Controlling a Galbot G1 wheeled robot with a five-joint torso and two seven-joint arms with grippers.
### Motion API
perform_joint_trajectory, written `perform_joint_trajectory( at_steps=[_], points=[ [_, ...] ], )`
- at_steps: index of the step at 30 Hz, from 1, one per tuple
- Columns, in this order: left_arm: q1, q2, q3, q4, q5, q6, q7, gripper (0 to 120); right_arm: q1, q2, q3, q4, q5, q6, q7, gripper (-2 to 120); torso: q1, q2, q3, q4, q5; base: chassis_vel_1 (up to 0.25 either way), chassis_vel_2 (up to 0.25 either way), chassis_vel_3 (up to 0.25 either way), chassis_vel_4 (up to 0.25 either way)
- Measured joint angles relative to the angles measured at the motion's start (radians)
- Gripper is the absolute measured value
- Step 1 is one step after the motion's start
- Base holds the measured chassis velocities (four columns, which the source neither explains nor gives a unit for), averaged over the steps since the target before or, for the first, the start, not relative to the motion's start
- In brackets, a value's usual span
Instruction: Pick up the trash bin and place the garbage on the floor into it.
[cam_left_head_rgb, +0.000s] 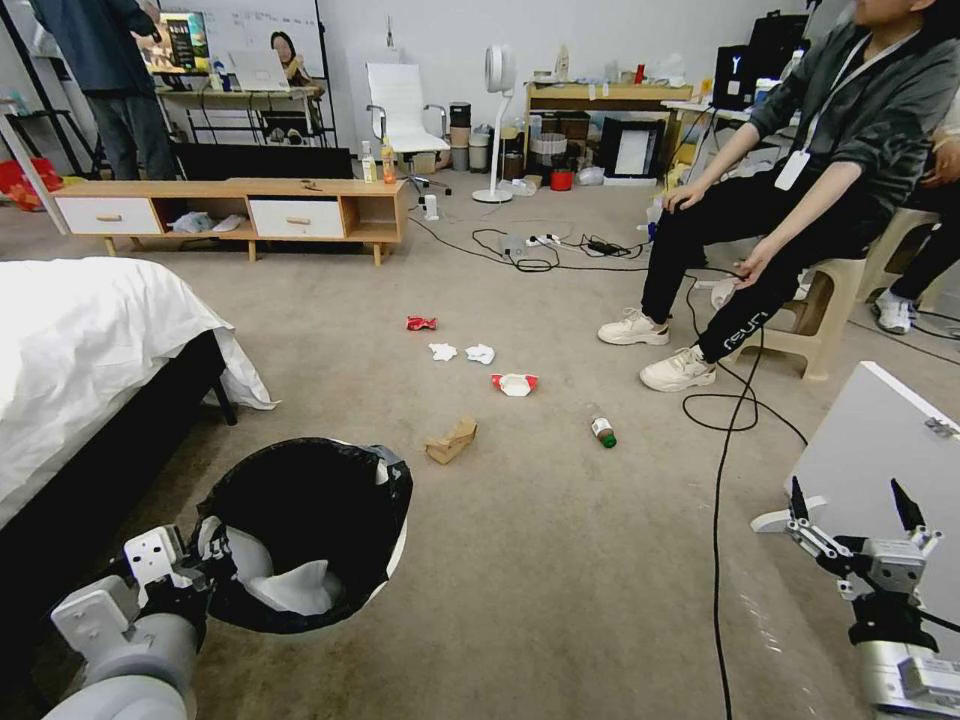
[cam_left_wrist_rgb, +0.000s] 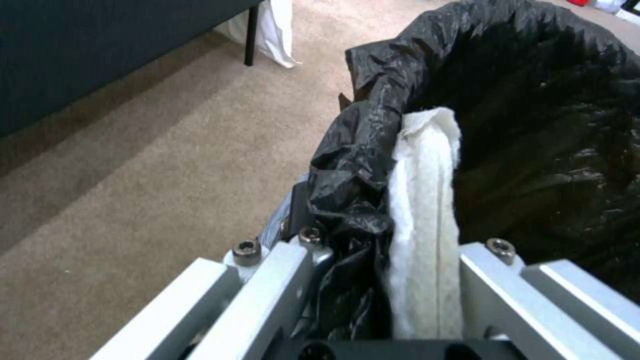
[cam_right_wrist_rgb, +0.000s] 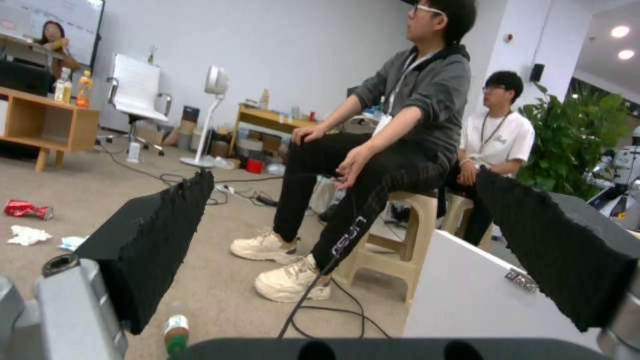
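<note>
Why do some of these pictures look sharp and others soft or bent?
Head view: wide lens bows the room edges, even light, sharp on the garbage and trash bin. Left wrist view: soft close-up, the left end effector blurred at the liner. Right wrist view: the right end effector pads are near and blurry, ceiling lights glare.

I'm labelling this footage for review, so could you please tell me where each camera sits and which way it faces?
Head view: high on the robot, facing forward and down over beige carpet; both arms show, the left tool clamped on the black-lined white plastic bin, the right tool open.
Left wrist view: along that tool, at the bin's rim.
Right wrist view: low, between open pads, across the room.
Shared: head and right wrist views both show the crushed red can.
</note>
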Motion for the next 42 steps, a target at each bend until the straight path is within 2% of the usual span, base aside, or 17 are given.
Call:
perform_joint_trajectory(
  at_steps=[12, 42],
  points=[
    [0.002, 0.000, 0.001, -0.003, 0.002, -0.001, 0.001, 7, 0.001, -0.001, 0.001, 0.000, -0.004, 0.000, 0.000, 100, 0.000, 0.000, 0.000, -0.0001, 0.0000, -0.064, 0.062, 0.063, -0.058],
    [0.000, -0.004, 0.003, -0.007, 0.007, -0.002, 0.001, 7, 0.004, 0.000, 0.004, -0.002, -0.001, 0.018, -0.004, 100, 0.000, 0.000, 0.000, 0.0003, 0.0001, -0.217, 0.220, 0.228, -0.217]
  ],
)
